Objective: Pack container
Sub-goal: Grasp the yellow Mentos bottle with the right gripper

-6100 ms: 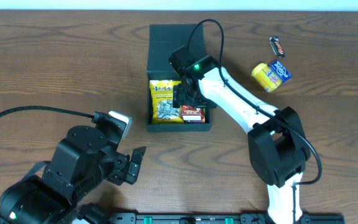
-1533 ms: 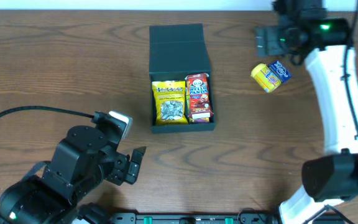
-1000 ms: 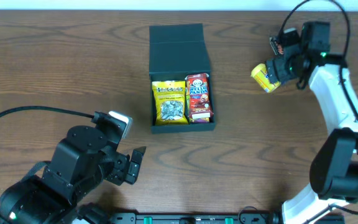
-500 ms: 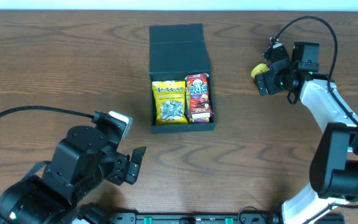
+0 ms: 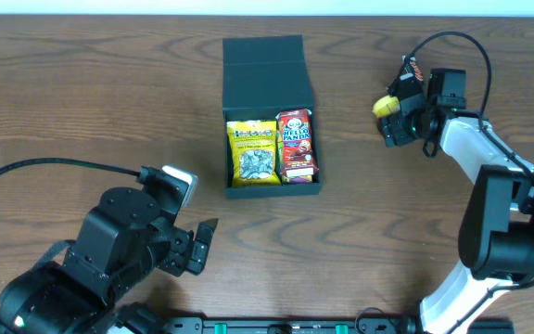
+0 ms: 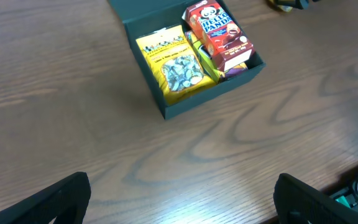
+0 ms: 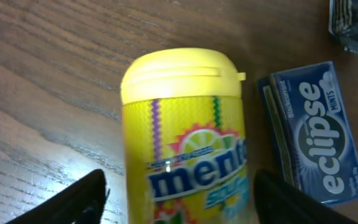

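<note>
One view, right wrist, shows mint box (image 7: 309,134) beside yellow bottle (image 7: 188,143)

Container (image 5: 267,79) mid-worktop (image 5: 109,93). Inside it: seed packet (image 5: 252,151) left, Hello Panda box (image 5: 296,145) right, side by side. Mentos bottle (image 7: 185,130) lies well right of container, between right gripper (image 7: 182,202) jaws. Eclipse pack (image 7: 312,140) just beside bottle; wrapper (image 7: 353,25), possibly a candy bar, beyond the pack.

Likely a lab: cabled robot arm (image 5: 476,144) at a wood-grain table (image 5: 63,93).
</note>
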`<state>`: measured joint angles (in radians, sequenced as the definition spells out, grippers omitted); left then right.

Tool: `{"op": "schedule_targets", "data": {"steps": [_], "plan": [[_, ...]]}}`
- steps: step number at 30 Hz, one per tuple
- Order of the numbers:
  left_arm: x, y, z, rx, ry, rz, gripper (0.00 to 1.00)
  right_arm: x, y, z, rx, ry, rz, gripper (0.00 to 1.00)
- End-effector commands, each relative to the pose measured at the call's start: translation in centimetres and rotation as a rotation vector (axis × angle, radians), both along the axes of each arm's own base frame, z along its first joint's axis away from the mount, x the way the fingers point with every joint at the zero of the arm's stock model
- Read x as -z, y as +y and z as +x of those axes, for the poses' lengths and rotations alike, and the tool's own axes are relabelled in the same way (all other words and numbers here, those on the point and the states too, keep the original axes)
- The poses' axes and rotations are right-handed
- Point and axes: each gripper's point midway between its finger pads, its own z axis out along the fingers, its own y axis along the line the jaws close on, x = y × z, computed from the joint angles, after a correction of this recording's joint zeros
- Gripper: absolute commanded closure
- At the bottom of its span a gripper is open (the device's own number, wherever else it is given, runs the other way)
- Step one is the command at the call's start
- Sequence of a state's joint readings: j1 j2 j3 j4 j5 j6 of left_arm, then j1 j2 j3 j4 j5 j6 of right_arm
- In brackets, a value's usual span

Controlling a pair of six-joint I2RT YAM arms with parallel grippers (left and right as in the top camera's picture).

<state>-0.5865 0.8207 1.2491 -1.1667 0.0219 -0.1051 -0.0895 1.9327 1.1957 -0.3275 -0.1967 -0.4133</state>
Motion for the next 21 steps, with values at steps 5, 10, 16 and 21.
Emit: {"op": "schedule_targets", "data": {"steps": [5,10,16,21], "plan": [[-0.5,0.1,0.0,-0.007,-0.012,-0.008,0.05,0.7,0.7,0.0,-0.013,0.009,0.018,0.45],[-0.5,0.1,0.0,-0.007,-0.012,-0.008,0.05,0.6,0.7,0.0,0.029,0.015,0.042,0.57],[-0.5,0.1,0.0,-0.007,-0.012,-0.008,0.05,0.3,0.8,0.4,0.086,0.012,0.077,0.74],[-0.5,0.1,0.0,-0.007,-0.012,-0.008,0.05,-0.8,1.0,0.8,0.104,-0.010,0.102,0.88]]}}
